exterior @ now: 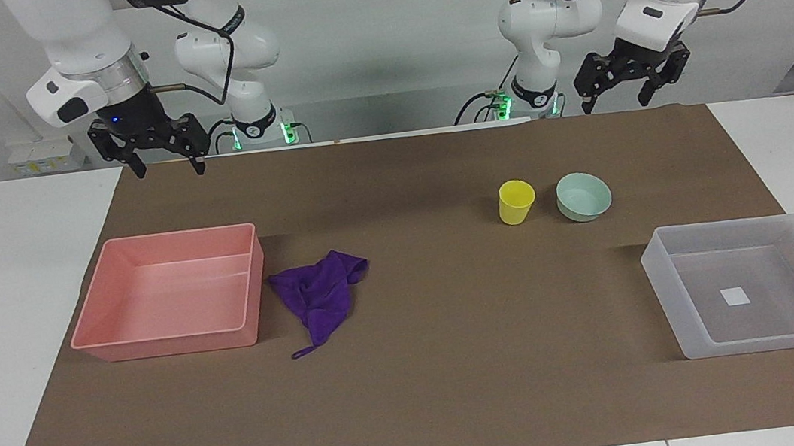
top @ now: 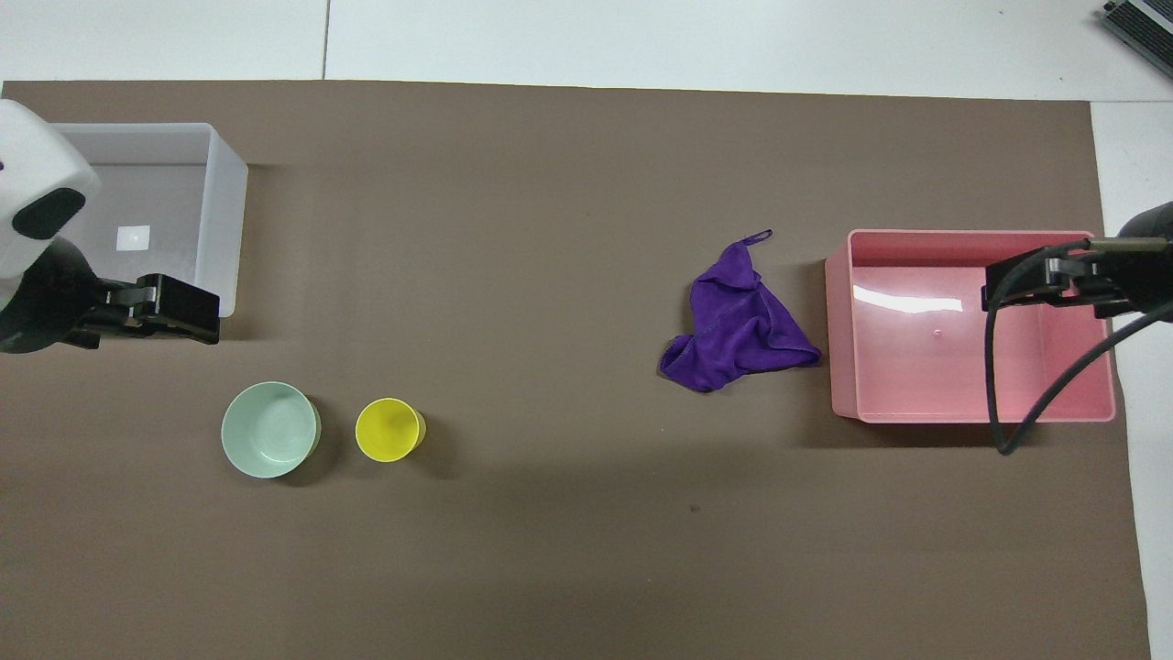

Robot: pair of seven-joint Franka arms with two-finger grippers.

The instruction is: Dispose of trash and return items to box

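Facing view: right gripper (exterior: pixel 166 166) and left gripper (exterior: pixel 625 98) wait raised at robots' edge, fingers spread, nothing held. Purple rag (exterior: pixel 320 294) just beside pink tray (exterior: pixel 171 293), likely trash bin

Overhead view: yellow cup (top: pixel 389 429) beside mint bowl (top: pixel 270 443), both nearer robots than translucent box (top: pixel 227 197), short carry

High facing camera and steep overhead camera — both share the brown mat (exterior: pixel 460 367).

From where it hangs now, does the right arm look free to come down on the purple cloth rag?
Probably yes: the right gripper is open and holds nothing, and nothing covers the purple cloth rag beside the pink plastic tray.
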